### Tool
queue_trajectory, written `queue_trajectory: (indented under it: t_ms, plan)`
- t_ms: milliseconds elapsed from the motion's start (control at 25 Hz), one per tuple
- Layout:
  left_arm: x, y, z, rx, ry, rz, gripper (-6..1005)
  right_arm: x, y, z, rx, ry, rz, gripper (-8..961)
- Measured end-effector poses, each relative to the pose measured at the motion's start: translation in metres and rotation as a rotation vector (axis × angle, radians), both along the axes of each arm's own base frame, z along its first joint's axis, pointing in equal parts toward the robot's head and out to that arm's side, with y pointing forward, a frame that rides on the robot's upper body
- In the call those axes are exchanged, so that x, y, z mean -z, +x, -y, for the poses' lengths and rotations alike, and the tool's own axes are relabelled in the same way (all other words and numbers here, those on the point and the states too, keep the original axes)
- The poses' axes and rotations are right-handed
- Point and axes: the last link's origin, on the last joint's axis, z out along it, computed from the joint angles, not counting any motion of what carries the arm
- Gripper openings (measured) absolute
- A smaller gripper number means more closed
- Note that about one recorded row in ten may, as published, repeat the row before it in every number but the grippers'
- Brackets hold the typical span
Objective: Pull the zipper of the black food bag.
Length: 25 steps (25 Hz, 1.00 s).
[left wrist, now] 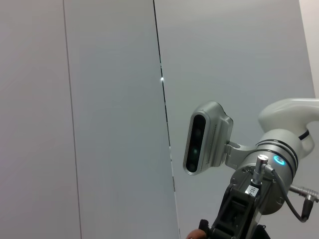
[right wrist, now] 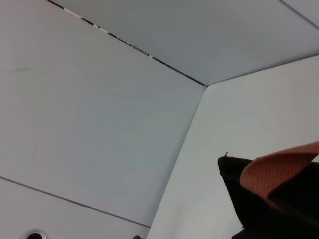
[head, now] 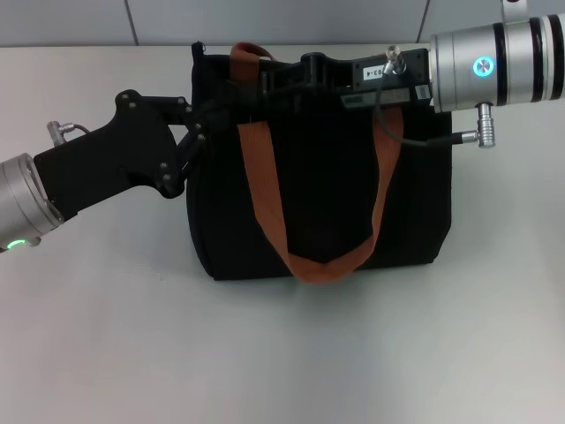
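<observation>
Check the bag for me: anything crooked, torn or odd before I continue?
Nothing stands out. The black food bag stands upright on the table, its fabric intact, one rust-brown handle draped down its front. The left gripper is at its left top corner, the right gripper over its top edge. The zipper isn't visible.

Matt black cloth makes up the bag (head: 322,203), its strap (head: 265,190) beside the left pincer (head: 201,124) is coarse rust-brown webbing, the pincer matt black plastic on a brushed-metal arm (head: 22,199).
</observation>
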Motion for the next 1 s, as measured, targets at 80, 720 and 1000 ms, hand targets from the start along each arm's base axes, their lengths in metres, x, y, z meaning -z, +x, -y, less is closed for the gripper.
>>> queue_trajectory:
  t_ms: [80,720,1000]
  plan:
    - [0.0,0.0001,-0.0001,0.0,0.0,0.0,18,-0.0003,0.0001,-0.0002,-0.001,0.002,-0.001,386]
    - [0.0026,0.0081,-0.0048,0.021,-0.01,0.007,17,-0.0007,0.0016,0.0015,-0.056,0.02,0.013,378]
    - [0.0018,0.0087,-0.0054,0.021,-0.006,0.012,18,-0.0008,-0.0007,0.0026,-0.08,0.022,0.008,379]
